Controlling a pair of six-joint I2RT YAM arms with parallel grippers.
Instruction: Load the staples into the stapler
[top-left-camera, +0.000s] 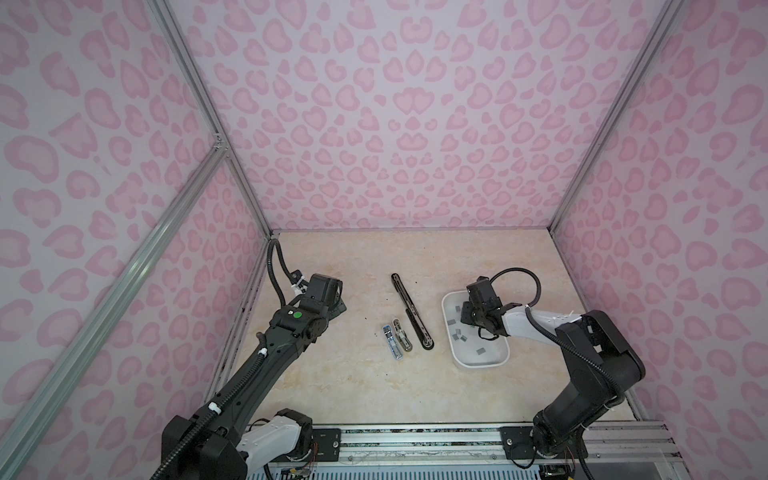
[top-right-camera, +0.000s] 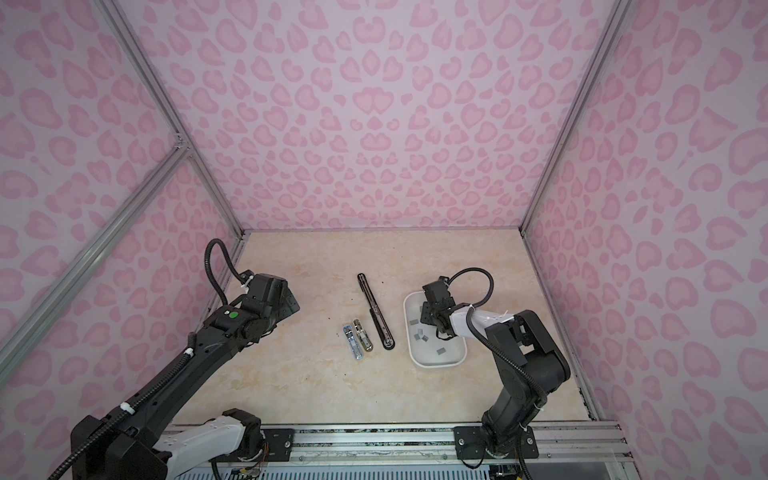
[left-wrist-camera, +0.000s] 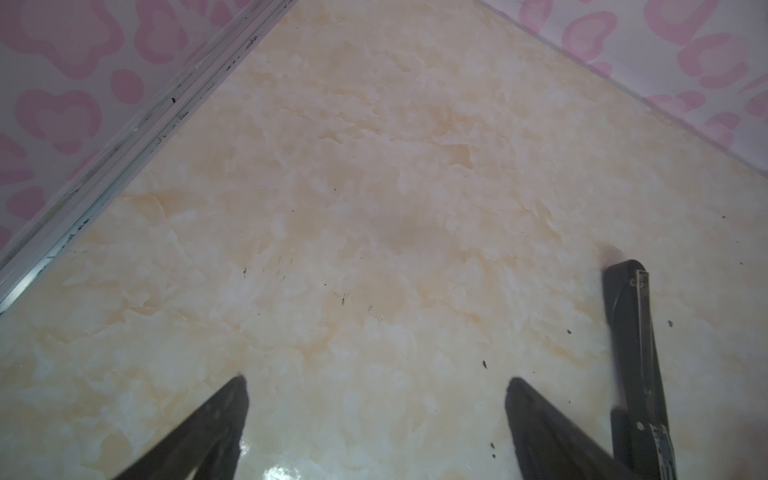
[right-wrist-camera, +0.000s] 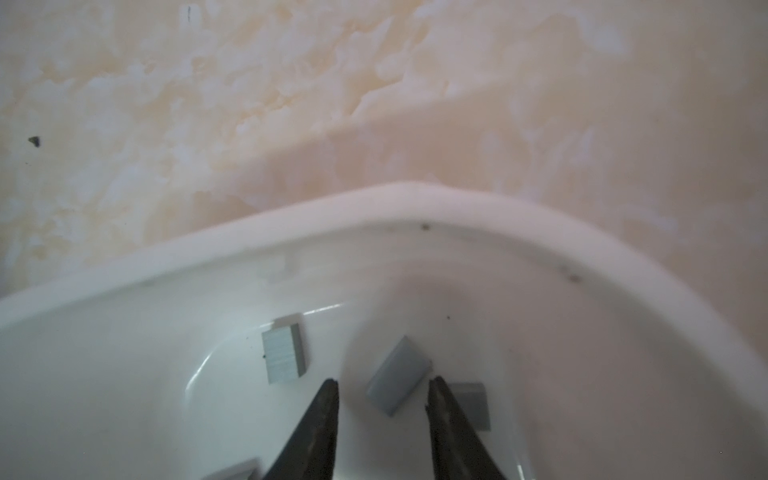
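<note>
**Right Fingers at the Staple Tray**

The staples (top-left-camera: 457, 333) lie scattered as small grey blocks in a white tray (top-left-camera: 482, 365) on the right of the tabletop (top-left-camera: 353, 395). The right fingers (right-wrist-camera: 322, 424) reach into the tray's far end and stand partly open. One finger sits on each side of a staple block (right-wrist-camera: 397, 376) that lies flat on the tray floor, not clamped. Two more blocks lie just beside it. The left fingers (left-wrist-camera: 224, 415) hover wide open over bare tabletop near the left wall, holding nothing. Three staplers lie between the arms: a long black stapler (top-left-camera: 411, 309), folded out flat, then a blue stapler (top-left-camera: 389, 341) and a tan stapler (top-left-camera: 402, 338) — both small, side by side.
</note>
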